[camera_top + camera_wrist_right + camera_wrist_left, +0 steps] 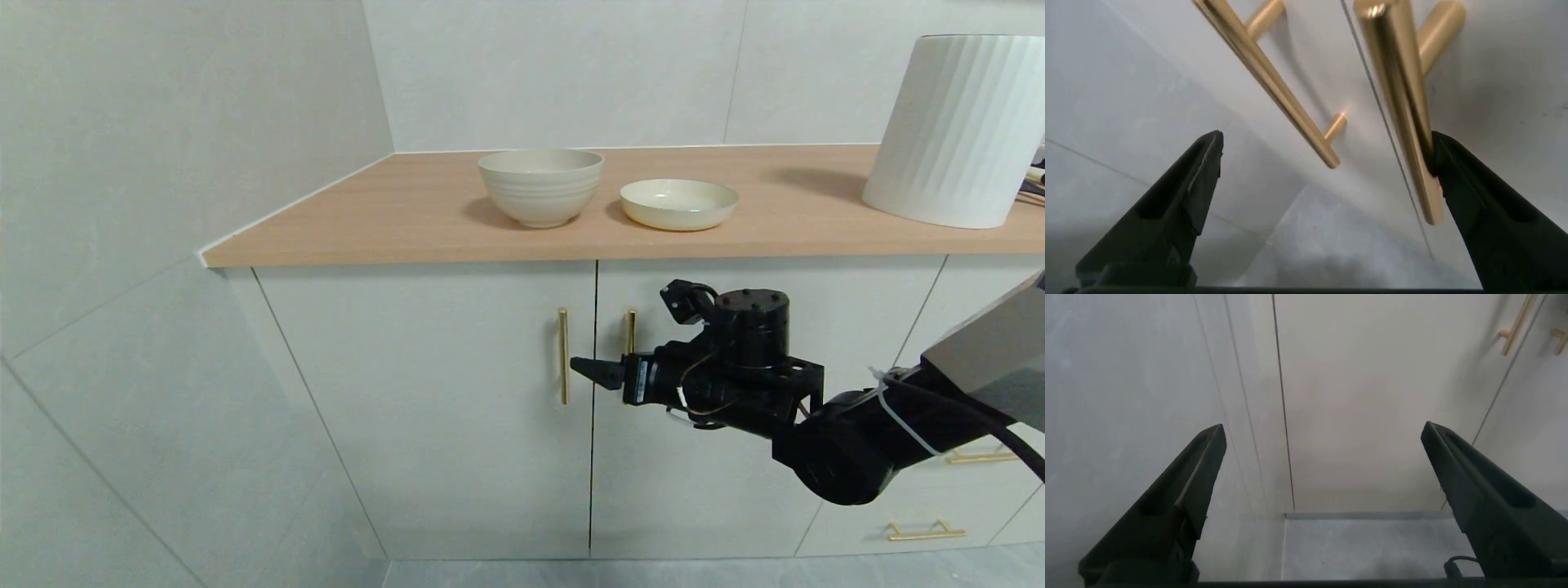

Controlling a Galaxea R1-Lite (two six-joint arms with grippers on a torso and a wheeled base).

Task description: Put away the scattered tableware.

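The deep bowl (540, 186) and the shallow dish (678, 203) stand side by side, not touching, on the wooden countertop (392, 220) above two cupboard doors. Below them the right gripper (594, 371) is spread wide and empty, just in front of the brass handles (563, 355) at the doors' seam. The left gripper (1323, 429) is likewise spread wide and empty, facing a door.

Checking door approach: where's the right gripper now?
Head view: right gripper is before the cabinet, between the left handle and right handle, below the bowl.
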